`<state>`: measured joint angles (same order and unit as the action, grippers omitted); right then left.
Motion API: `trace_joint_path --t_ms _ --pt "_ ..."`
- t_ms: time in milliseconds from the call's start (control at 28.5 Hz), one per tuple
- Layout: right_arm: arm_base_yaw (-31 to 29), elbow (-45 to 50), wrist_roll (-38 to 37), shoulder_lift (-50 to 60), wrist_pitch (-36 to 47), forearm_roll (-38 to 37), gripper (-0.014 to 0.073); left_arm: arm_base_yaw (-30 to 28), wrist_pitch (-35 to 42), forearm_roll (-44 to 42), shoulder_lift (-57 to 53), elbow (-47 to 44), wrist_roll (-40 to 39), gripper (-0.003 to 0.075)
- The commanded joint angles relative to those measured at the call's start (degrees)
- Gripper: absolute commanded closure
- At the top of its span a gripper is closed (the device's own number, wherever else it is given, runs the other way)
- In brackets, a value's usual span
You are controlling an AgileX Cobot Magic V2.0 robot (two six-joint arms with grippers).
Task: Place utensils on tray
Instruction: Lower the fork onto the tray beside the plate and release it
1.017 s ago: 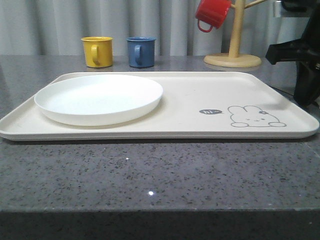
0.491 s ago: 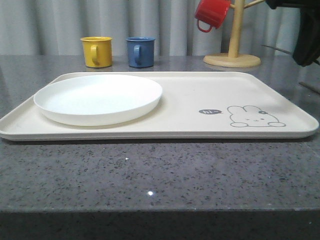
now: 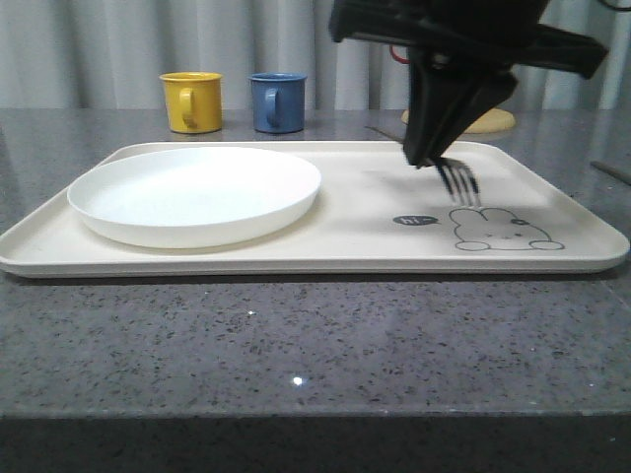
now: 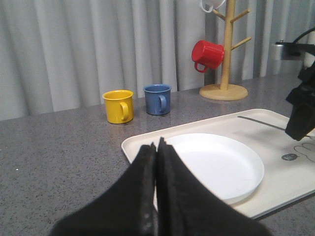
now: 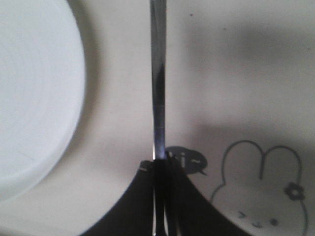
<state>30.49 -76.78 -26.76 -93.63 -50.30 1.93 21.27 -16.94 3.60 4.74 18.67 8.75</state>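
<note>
My right gripper [image 3: 431,156] hangs over the right half of the cream tray [image 3: 365,229], shut on a silver fork [image 3: 460,183]. The fork's tines point down and toward the front, just above the "hi" bubble and rabbit drawing [image 3: 505,230]. In the right wrist view the fork's slim handle [image 5: 158,78] runs out from between the shut fingers of the right gripper [image 5: 160,166] above the tray [image 5: 231,73]. My left gripper [image 4: 156,147] is shut on nothing, held above the table near the tray's left end [image 4: 132,146]. Another utensil lies on the table at the right edge of the front view, beyond the tray.
A round white plate [image 3: 194,192] fills the tray's left half. Behind the tray stand a yellow mug [image 3: 192,101] and a blue mug [image 3: 278,101]. A wooden mug tree [image 4: 227,49] with a red mug [image 4: 206,54] stands at the back right.
My right arm has swung in from the far right edge to above the tray's right half, carrying the fork. Plate, tray and mugs have not moved.
</note>
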Motion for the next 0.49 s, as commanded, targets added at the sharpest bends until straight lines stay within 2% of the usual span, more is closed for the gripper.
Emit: trace_joint_path --t_ms 0,175,351,456 --pt "0.4 -3.5 -3.9 -0.2 2.8 -0.7 0.0629 -0.1 5.0 0.7 0.6 1.4 -0.7 0.0738" --pt "0.4 -4.1 -8.1 -3.1 4.3 -0.7 0.0629 -0.1 5.0 0.7 0.6 1.4 -0.7 0.0738" --pt "0.4 -4.1 -9.2 -4.5 4.3 -0.5 0.0626 -0.1 5.0 0.7 0.6 1.4 -0.7 0.0738" --pt "0.4 -4.1 -9.2 -4.6 4.1 -0.3 0.0579 -0.1 5.0 0.7 0.6 1.4 -0.7 0.0738"
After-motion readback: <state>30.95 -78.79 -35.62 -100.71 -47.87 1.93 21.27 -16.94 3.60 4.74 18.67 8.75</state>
